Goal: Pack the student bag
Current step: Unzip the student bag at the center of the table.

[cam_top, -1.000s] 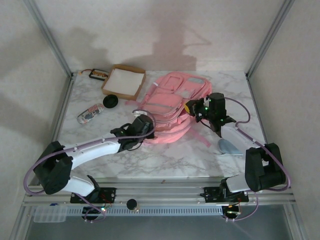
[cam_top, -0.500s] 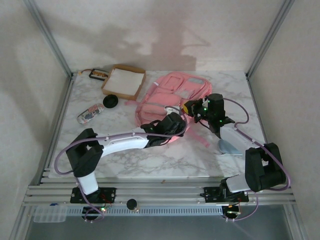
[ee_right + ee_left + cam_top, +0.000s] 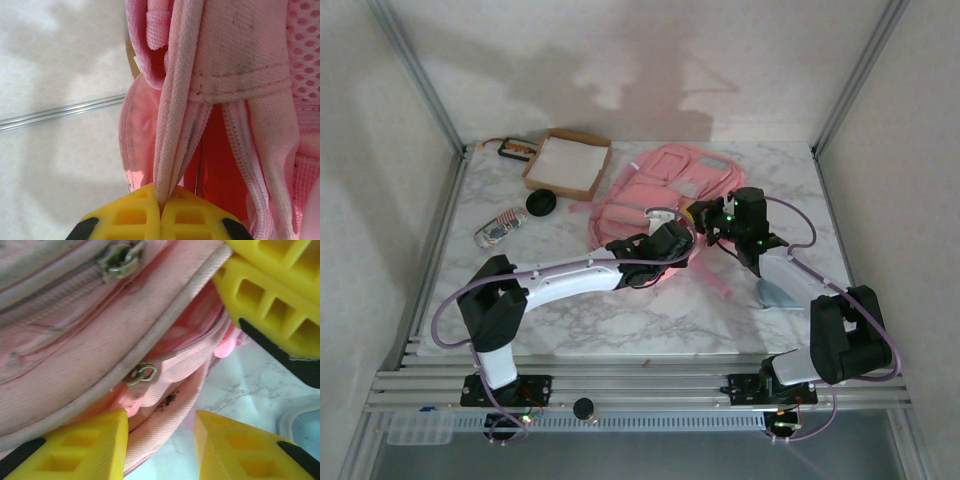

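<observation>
Marble table bears student bag lying diagonally; left gripper jaws apart, right gripper clamps the edge of its opening.

From here I see a marble counter. A brown cardboard box with a white inside sits at its back left. A small dark flat item lies in the corner beside the box, and a black round disc lies just in front of it. A clear striped pouch lies nearer the left edge, and a pale blue-grey piece is at the right.
</observation>
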You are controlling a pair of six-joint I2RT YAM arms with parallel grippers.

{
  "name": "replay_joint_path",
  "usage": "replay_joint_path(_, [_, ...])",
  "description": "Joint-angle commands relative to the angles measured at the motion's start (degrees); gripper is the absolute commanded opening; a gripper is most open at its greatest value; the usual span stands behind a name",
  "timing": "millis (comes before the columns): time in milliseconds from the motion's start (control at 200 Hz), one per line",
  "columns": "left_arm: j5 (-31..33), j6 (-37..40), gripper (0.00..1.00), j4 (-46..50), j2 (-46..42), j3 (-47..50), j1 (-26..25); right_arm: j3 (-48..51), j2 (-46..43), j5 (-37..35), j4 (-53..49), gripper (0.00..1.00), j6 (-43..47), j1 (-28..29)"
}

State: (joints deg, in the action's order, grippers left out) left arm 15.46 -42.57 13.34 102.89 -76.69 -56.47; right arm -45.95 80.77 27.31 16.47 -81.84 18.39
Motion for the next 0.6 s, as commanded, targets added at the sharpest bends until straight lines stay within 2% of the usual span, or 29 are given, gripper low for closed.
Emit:
replay_joint_path(0, [3.53, -2.7, 0.4, 5.96, -1.19, -2.53, 0.74, -2.83, -2.67, 2.56, 4.18, 0.0, 0.38, 0.09])
replay_joint_path(155, [4.72, -4.49, 0.42, 8.16, -1.24, -2.86, 1.47, -2.74, -2.57, 2.6, 4.62, 0.0, 0.23, 0.07])
replay_joint_path(265, [2.26, -2.65, 0.42, 6.85, 1.11, -4.61, 2.15, -2.65, -2.77, 2.31, 4.71, 0.0, 0.28, 0.07])
replay_joint_path(396, [8.15, -0.74, 0.42, 8.62, 4.58, -9.4, 2.19, -2.57, -3.06, 2.2, 4.71, 0.0, 0.11, 0.16])
replay_joint_path(596, [9.08, 2.81, 0.39, 5.32, 9.35, -13.6, 3.42, -1.7, -3.24, 2.27, 5.26, 0.0, -0.51, 0.43])
